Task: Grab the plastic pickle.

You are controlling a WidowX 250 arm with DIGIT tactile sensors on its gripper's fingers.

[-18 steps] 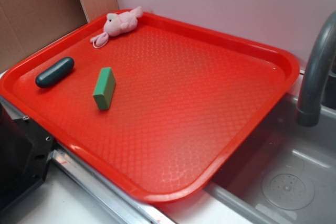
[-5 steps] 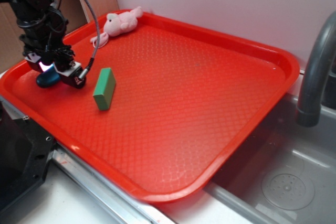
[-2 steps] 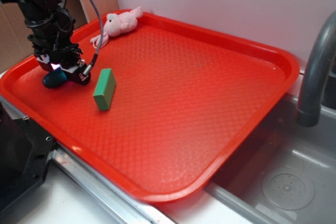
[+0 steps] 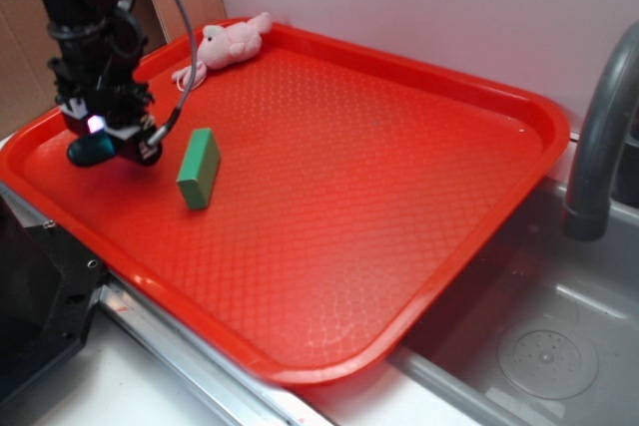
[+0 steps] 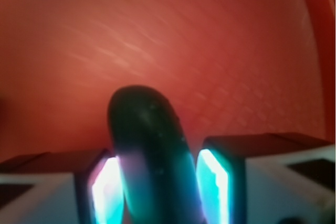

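The plastic pickle (image 4: 88, 151) is a dark teal capsule at the left side of the red tray (image 4: 544, 122); only its lower end shows under the gripper. My gripper (image 4: 106, 144) stands over it, pointing down. In the wrist view the pickle (image 5: 147, 140) runs between the two lit pads (image 5: 107, 190), which sit tight against both of its sides, so my gripper (image 5: 160, 190) is shut on it. Its rounded end sticks out past the fingertips over the tray floor (image 5: 220, 40).
A lighter green rectangular block (image 4: 199, 168) lies just right of the gripper. A pink plush toy (image 4: 232, 44) lies at the tray's back left edge. A grey faucet (image 4: 599, 137) and a sink (image 4: 544, 351) are at the right. Cardboard stands behind at the left.
The arm came in over the pickle and the jaws closed on it. In the last half second the gripper and the pickle shifted slightly left together.
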